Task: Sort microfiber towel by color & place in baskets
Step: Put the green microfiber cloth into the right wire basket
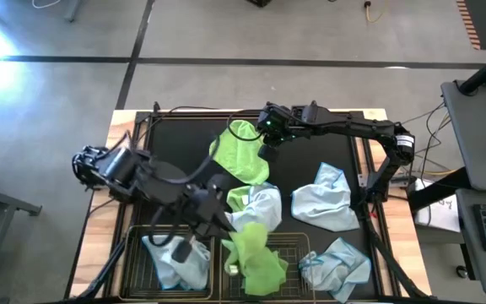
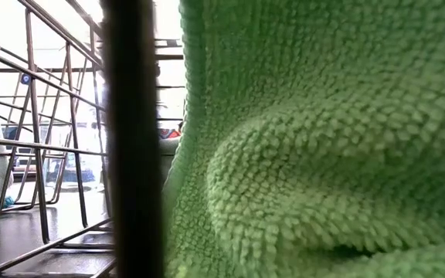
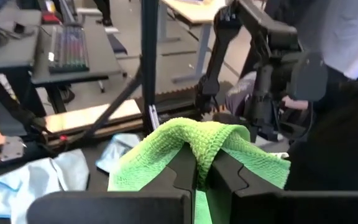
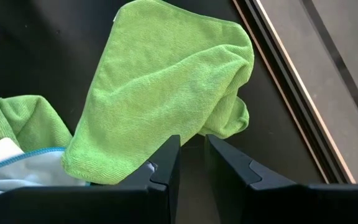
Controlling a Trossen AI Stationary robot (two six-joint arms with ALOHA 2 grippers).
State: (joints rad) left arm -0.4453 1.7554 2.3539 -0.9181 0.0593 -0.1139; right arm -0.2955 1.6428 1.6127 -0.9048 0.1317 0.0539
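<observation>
My left gripper [image 1: 224, 226] [image 3: 205, 163] is shut on a lime green towel [image 1: 256, 257] over the right one of two black wire baskets [image 1: 298, 253] at the near edge. In the low view this towel [image 2: 323, 154] fills the picture beside basket wires [image 2: 45, 154]. The left basket [image 1: 133, 253] holds a pale blue towel [image 1: 180, 257]. My right gripper [image 1: 268, 150] [image 4: 192, 144] stands narrowly open over the edge of a second green towel [image 1: 241, 154] [image 4: 166, 87], which lies loosely folded at the far middle. Whether it touches that towel does not show. My left gripper pinches a raised fold of the green towel [image 3: 204, 140] between its two fingers, which come from the side. The cloth drapes down on both sides of the fingers. It hangs slack below them, and its lower part [image 1: 260, 270] spreads over the right basket.
Further towels lie on the black mat: a green one [image 1: 239, 198] under a pale blue one [image 1: 267, 207] at the middle, a blue one [image 1: 323, 201] to the right, and another blue one [image 1: 337, 266] at the near right corner. Cables run along the table's far edge.
</observation>
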